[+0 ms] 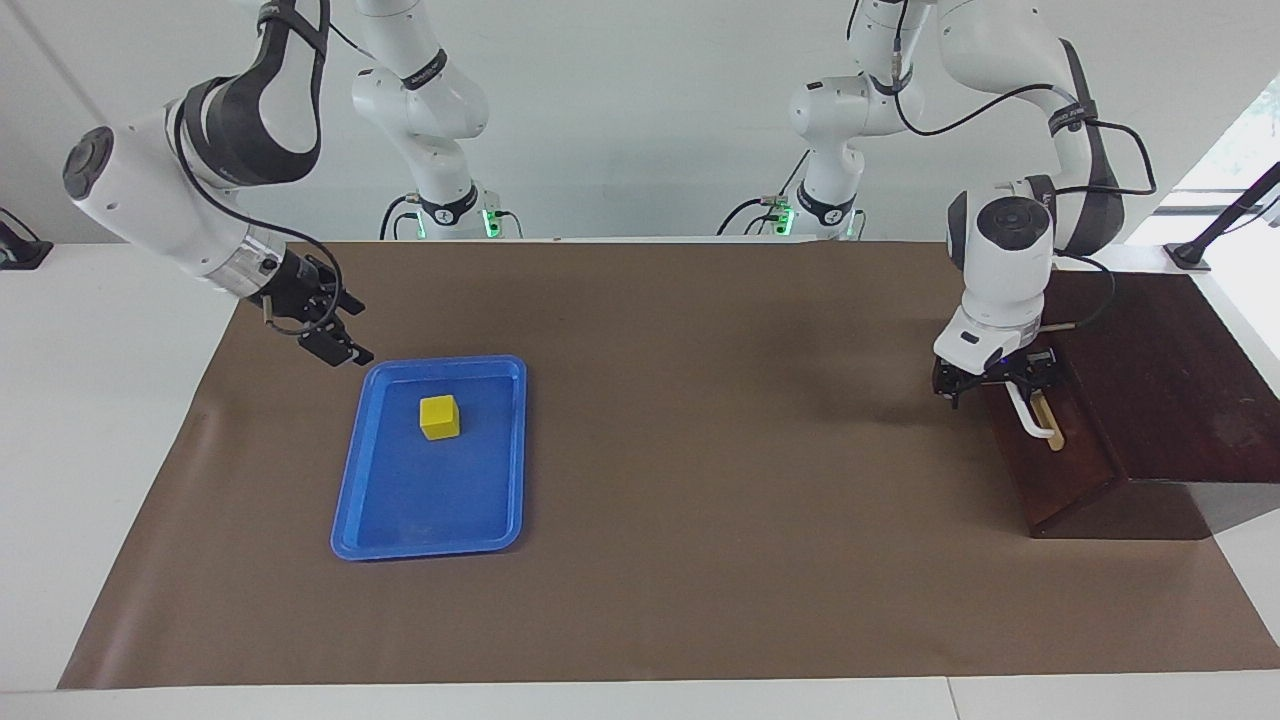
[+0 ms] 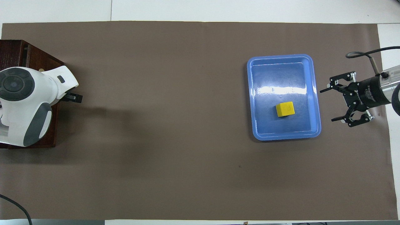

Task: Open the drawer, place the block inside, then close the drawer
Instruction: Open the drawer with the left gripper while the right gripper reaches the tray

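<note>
The yellow block [image 1: 439,416] [image 2: 285,109] lies in the blue tray [image 1: 400,520] [image 2: 281,75], in the half nearer the robots. My right gripper [image 1: 335,335] [image 2: 326,104] hovers open just off the tray's edge at the right arm's end, level with the block and holding nothing. The dark wooden drawer [image 1: 1055,470] is slightly open, with its white bar handle [image 1: 1032,418] on the front. My left gripper [image 1: 992,385] sits open at the handle's end nearer the robots, its fingers either side of it. In the overhead view the wrist hides it except one finger [image 2: 74,97].
The dark wooden box [image 1: 1170,380] [image 2: 34,56] stands at the left arm's end of the brown mat [image 1: 700,450]. White tabletop borders the mat on all sides.
</note>
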